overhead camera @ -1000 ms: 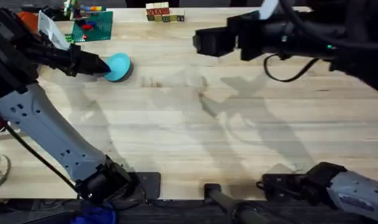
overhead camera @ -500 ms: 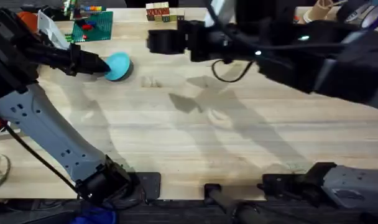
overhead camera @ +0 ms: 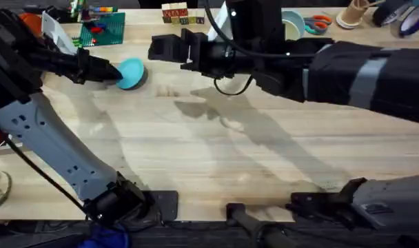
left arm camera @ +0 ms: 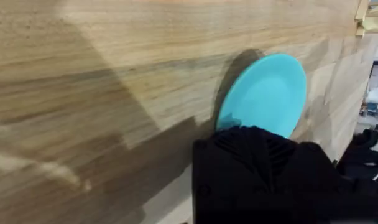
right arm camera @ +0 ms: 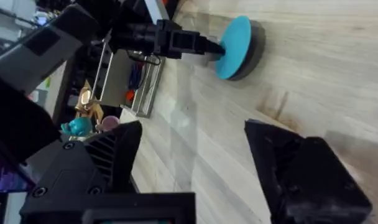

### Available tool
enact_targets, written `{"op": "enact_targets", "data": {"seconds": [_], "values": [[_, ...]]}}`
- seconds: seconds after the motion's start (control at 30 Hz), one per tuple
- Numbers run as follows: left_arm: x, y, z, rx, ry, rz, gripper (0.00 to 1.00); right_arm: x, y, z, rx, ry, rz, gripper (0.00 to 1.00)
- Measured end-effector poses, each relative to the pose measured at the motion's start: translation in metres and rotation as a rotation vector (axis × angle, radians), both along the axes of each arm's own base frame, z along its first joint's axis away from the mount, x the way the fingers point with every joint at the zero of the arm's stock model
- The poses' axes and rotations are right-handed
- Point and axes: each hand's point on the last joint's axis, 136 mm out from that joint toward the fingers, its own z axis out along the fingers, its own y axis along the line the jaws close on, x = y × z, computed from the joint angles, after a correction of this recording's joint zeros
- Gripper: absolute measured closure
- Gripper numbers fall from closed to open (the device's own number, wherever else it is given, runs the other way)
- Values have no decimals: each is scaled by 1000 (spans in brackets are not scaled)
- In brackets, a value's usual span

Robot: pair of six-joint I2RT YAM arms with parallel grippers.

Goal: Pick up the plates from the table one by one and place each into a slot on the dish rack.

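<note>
1. The left claw (overhead camera: 111, 71) is clamped on the rim of a turquoise plate (overhead camera: 131, 73), holding it tilted up on edge over the far left of the table (overhead camera: 216, 158).
2. In the left wrist view the plate (left arm camera: 263, 94) throws a dark shadow on the planks.
3. The right claw (overhead camera: 169, 49) hangs above the table just right of the plate, its fingers (right arm camera: 301, 174) spread wide and holding nothing.
4. The tabletop is pale butcher-block with visible seams.
5. Along the far edge lie a green baseplate (overhead camera: 103, 29), wooden blocks (overhead camera: 182, 14), scissors (overhead camera: 318, 23) and tape rolls (overhead camera: 399, 14).
</note>
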Motion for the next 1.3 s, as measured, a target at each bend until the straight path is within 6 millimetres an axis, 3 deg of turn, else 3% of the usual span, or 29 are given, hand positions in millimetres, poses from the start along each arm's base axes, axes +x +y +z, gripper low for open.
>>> {"op": "enact_targets", "data": {"seconds": [0.3,0.67,1.0,1.03,1.3], "values": [[0,0,0,0,0,0,960,9,9,-31,14,99,-31,7],[0,0,0,0,0,0,960,28,23,-52,32,111,-63,7],[0,0,0,0,0,0,960,48,64,-50,55,88,-36,7],[0,0,0,0,0,0,960,54,75,-51,61,81,-28,7],[0,0,0,0,0,0,961,61,91,-68,51,91,-18,7]]}}
